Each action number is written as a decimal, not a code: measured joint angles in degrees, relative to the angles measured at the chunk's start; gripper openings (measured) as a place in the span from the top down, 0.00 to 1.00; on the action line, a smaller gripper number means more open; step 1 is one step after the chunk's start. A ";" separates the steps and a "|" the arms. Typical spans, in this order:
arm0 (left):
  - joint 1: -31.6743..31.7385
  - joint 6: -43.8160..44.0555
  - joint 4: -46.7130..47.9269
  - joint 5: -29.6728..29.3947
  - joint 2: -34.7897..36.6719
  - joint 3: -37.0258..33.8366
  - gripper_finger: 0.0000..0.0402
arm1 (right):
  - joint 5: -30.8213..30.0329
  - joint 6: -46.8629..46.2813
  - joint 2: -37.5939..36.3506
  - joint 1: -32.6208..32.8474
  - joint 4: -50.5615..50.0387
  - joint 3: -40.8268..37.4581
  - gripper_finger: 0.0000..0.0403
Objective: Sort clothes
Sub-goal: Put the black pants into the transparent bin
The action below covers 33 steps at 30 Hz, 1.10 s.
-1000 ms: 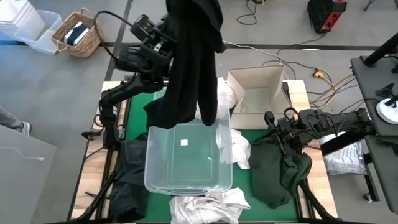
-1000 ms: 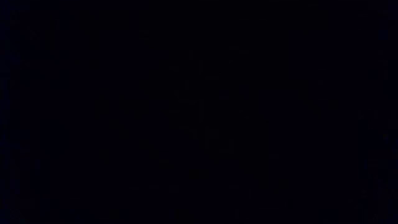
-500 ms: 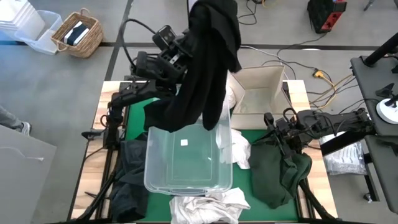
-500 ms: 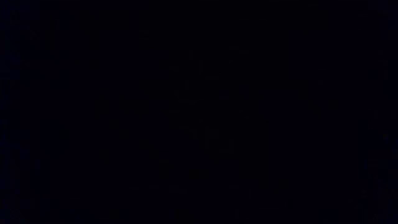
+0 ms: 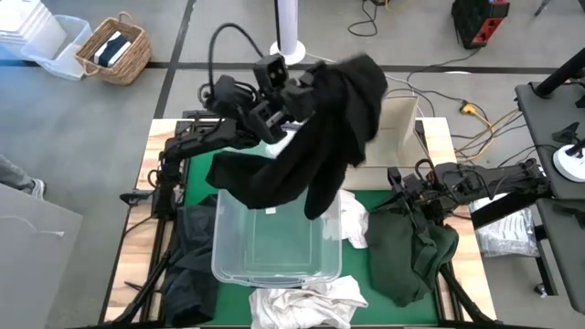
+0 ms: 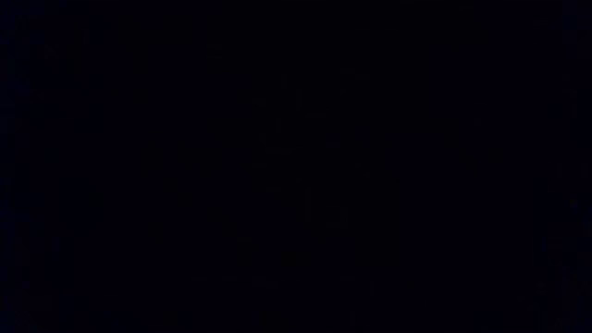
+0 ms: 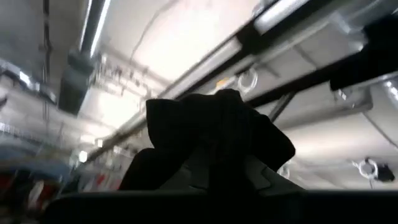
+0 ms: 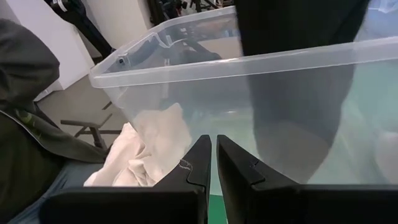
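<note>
Green-matted worktop (image 5: 361,196): left tool (image 5: 306,91) pinches black garment (image 5: 311,151) at 12 o'clock, draped over clear tub (image 5: 274,242). Right tool (image 8: 212,155) pressed together, empty, 3 o'clock. Fabric limp, light; grip bunched fold.

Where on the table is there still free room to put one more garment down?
The clear tub is bare inside. A green strip shows between the cardboard box and the dark green garment. It is crowded elsewhere: white clothes at the tub's near edge, dark clothes on its left, black garment hanging above.

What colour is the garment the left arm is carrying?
Black; the soft fabric garment shows best in the high view.
</note>
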<state>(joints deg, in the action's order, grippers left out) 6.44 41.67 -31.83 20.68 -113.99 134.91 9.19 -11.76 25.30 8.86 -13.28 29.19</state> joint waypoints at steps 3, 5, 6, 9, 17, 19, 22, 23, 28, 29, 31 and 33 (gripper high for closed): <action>0.18 -1.60 6.33 0.36 1.07 0.00 0.97 | 0.00 -0.22 0.00 0.00 0.00 -0.11 0.96; 0.28 -3.02 9.35 0.63 1.65 0.00 0.99 | 0.00 -0.25 0.00 0.00 0.02 -0.15 0.96; 0.38 -3.41 10.87 1.35 2.01 0.00 0.99 | 0.00 -0.25 0.00 0.00 0.02 -0.17 0.96; 0.74 -5.53 19.35 2.94 3.90 0.00 0.99 | 0.00 -0.25 0.00 0.00 0.04 -0.18 0.96; 0.87 -22.29 45.90 -2.85 11.61 0.02 0.99 | 0.00 -0.25 0.00 0.00 0.08 -0.33 0.96; 0.87 -24.74 50.33 -5.07 13.69 0.04 0.99 | 0.00 -0.25 0.00 0.00 0.12 -0.33 0.96; 0.87 -28.07 55.93 -8.24 16.83 0.04 0.99 | 0.00 -0.25 0.00 0.00 0.20 -0.33 0.96; 0.87 -28.95 57.84 -9.15 17.82 0.07 0.99 | 0.00 -0.25 0.00 0.00 0.22 -0.33 0.96; 0.87 -32.03 67.98 -13.21 22.08 0.09 0.99 | -0.02 -0.23 0.00 0.00 0.26 -0.33 0.96; 0.87 -32.66 70.21 -14.34 22.80 0.09 0.99 | -0.02 -0.21 0.00 0.00 0.26 -0.33 0.96; 0.87 -33.77 75.04 -17.06 24.07 0.09 0.99 | -0.02 -0.20 0.00 0.00 0.27 -0.33 0.96; 0.86 -34.13 80.19 -20.17 24.74 0.13 0.99 | -0.04 -0.18 0.00 0.00 0.26 -0.35 0.96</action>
<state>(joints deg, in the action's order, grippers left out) 7.30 7.54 48.36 0.51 -89.26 135.04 9.15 -11.95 25.30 8.86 -13.02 28.84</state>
